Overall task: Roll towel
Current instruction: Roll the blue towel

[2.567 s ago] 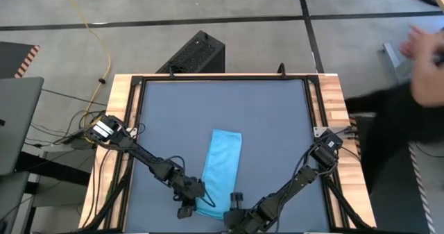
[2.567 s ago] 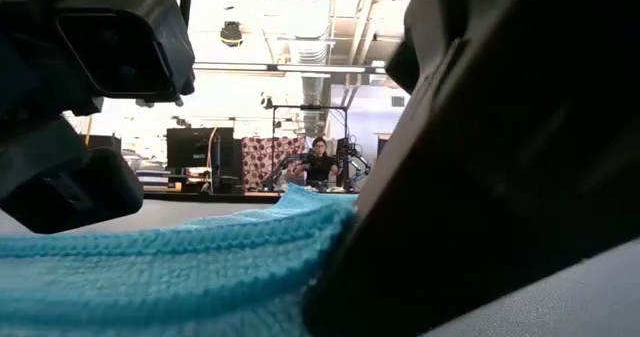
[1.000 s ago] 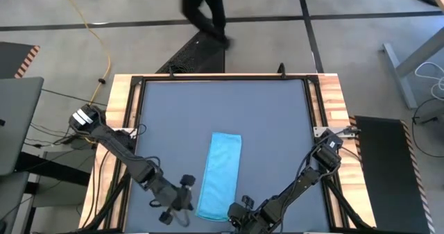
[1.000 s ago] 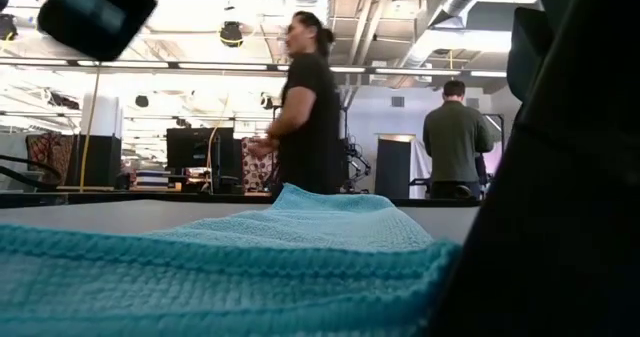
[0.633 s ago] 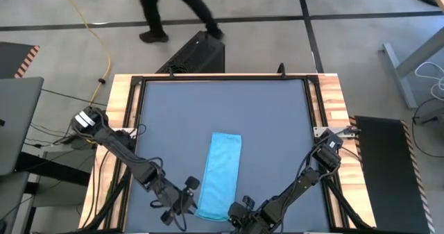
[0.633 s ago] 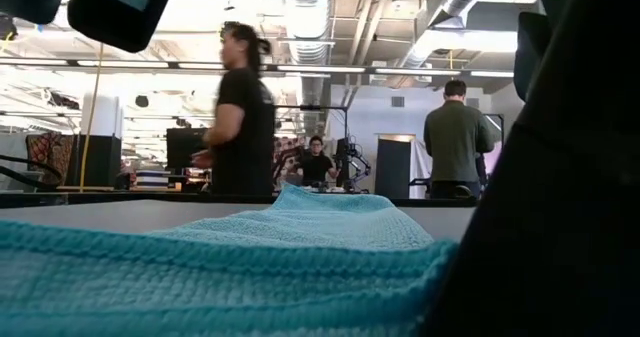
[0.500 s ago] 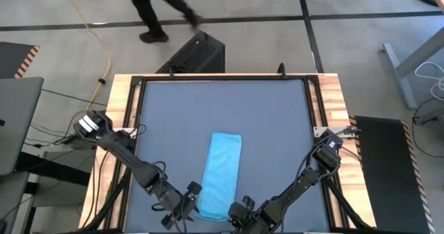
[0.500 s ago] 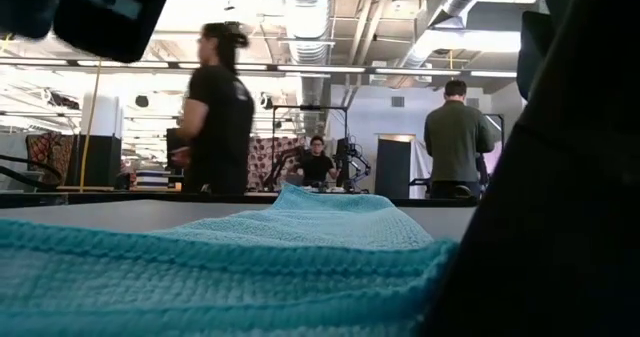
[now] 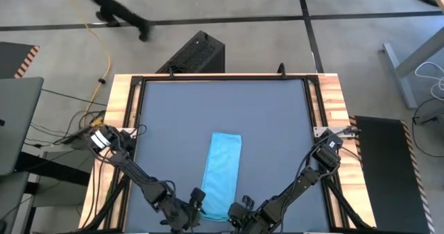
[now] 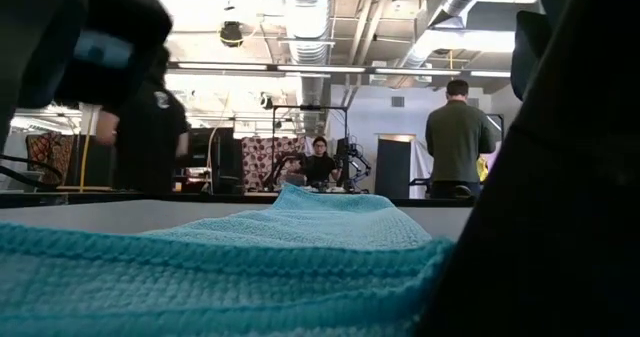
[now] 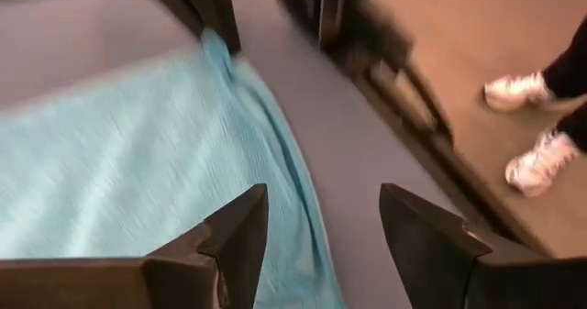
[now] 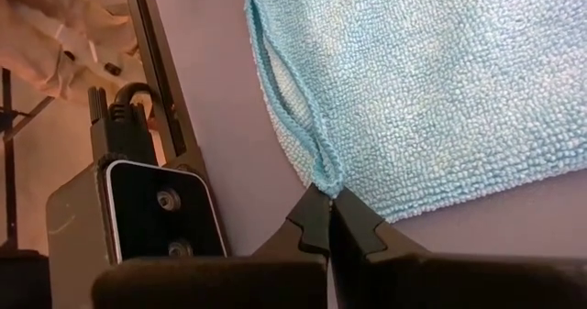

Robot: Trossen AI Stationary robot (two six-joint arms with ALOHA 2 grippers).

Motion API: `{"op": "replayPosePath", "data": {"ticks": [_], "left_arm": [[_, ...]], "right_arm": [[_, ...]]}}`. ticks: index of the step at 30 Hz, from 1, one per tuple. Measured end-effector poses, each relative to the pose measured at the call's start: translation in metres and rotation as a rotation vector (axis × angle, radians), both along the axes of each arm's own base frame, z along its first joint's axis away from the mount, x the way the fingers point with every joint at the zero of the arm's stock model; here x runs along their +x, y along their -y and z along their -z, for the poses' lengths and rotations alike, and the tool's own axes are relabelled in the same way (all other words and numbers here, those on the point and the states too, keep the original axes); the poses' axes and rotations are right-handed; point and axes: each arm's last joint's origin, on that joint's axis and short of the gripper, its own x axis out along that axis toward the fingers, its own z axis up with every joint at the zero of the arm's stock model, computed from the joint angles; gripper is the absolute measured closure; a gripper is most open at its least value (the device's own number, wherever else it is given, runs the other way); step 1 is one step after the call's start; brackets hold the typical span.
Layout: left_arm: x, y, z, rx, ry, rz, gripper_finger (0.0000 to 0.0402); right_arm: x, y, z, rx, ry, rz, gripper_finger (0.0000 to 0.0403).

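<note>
We see the towel folded narrow near the table's front edge. Our right gripper pinches its near corner; our left gripper spreads apart, probably to grab the other corner.

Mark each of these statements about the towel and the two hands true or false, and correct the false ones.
1. The towel lies flat as a long strip, not yet rolled. True.
2. The right hand is wide open above the towel. False: its fingers are shut, pinching the towel's edge at a corner.
3. The left hand is open, and its fingers hold nothing. True.
4. The towel lies on the wooden rim of the table. False: it lies on the dark grey top, near the front edge.
5. Both hands are at the towel's near end. True.
6. The towel is red. False: it is light blue.
</note>
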Motion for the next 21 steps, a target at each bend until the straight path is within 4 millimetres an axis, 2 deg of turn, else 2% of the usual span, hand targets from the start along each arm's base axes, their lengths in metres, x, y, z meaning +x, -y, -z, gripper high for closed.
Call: {"op": "replayPosePath", "data": {"ticks": [6,13,17,21], "left_arm": [[-0.0023,0.0005,0.0090,-0.031,-0.096,-0.060,0.0209],[-0.0026,0.0005,0.0091,-0.040,-0.101,-0.076,0.0235],[-0.0027,0.0006,0.0092,-0.046,-0.107,-0.074,0.0274],[-0.0040,-0.0008,0.0108,-0.042,-0.133,-0.092,0.0332]], "right_arm": [[-0.0002,0.0001,0.0002,-0.016,-0.002,-0.017,0.0386],[-0.0002,0.0003,0.0003,-0.016,-0.004,-0.019,0.0386],[-0.0002,0.0003,0.0002,-0.013,-0.005,-0.015,0.0385],[-0.0002,0.0003,0.0002,-0.012,-0.005,-0.015,0.0385]]}}
